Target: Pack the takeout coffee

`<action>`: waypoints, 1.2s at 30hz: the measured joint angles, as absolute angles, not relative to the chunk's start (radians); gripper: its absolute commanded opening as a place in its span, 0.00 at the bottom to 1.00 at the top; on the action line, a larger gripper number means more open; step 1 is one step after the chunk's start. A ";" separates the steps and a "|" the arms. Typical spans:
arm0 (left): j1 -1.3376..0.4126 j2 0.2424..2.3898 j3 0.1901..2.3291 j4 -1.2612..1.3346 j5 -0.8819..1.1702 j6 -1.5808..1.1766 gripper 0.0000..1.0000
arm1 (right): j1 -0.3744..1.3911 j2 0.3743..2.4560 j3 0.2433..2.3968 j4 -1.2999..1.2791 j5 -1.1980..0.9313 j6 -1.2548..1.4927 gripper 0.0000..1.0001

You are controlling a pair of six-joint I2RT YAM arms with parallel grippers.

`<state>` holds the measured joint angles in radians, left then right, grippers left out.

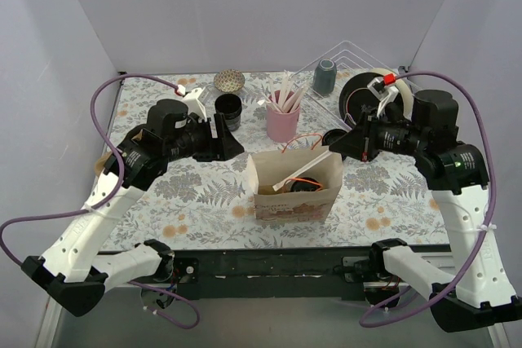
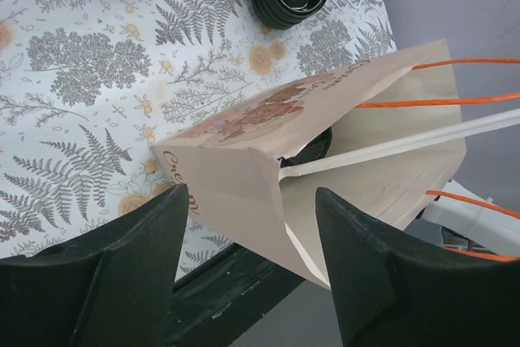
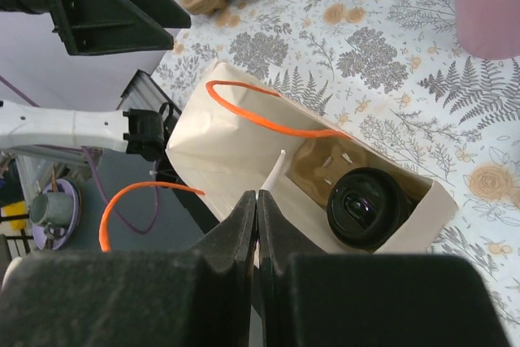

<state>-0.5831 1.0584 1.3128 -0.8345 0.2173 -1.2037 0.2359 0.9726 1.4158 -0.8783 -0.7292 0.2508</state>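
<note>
The table (image 1: pixel 204 193), covered in a fern-print cloth, fills the middle of your top view. The paper bag (image 1: pixel 294 204) stands open at centre frame, just above the arm bases. At the upper right sits a wire rack (image 1: pixel 359 59) with the grey-blue tumbler (image 1: pixel 325 77) in it.

Your left gripper (image 2: pixel 260 197) is spread wide and holds nothing. In the left wrist view the bag's folded corner shows in the gap between the fingers, and you cannot tell from there whether either finger touches it. From the top it sits to the upper left of the bag.

Your right gripper (image 3: pixel 257 197) has its fingers pressed together. They pinch the upper end of a long white stick (image 2: pixel 406 141) that slants down into the bag's mouth.

A pink cup (image 1: pixel 282 124) of wooden stirrers stands just above the bag in the top view, and the lidless black cup (image 1: pixel 227 112) is to its left.

The takeout coffee (image 3: pixel 367 205) is inside the bag. In the right wrist view its glossy black lid faces up, right of centre, beside a brown cardboard insert. From the top it shows in the right half of the bag's opening.

The bag's orange handles (image 2: pixel 463 63) stand up at the right edge of the left wrist view.
</note>
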 measured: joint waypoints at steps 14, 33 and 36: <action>-0.583 1.048 1.317 -0.831 0.166 -1.174 0.70 | 0.638 1.069 1.529 -0.844 -0.386 0.292 0.07; -0.583 0.987 1.309 -0.833 0.072 -1.147 0.83 | 0.892 1.275 1.686 -0.904 -0.115 0.336 0.99; -0.583 0.988 1.326 -0.807 0.124 -1.136 0.89 | 0.892 1.247 1.715 -0.908 -0.087 0.355 0.99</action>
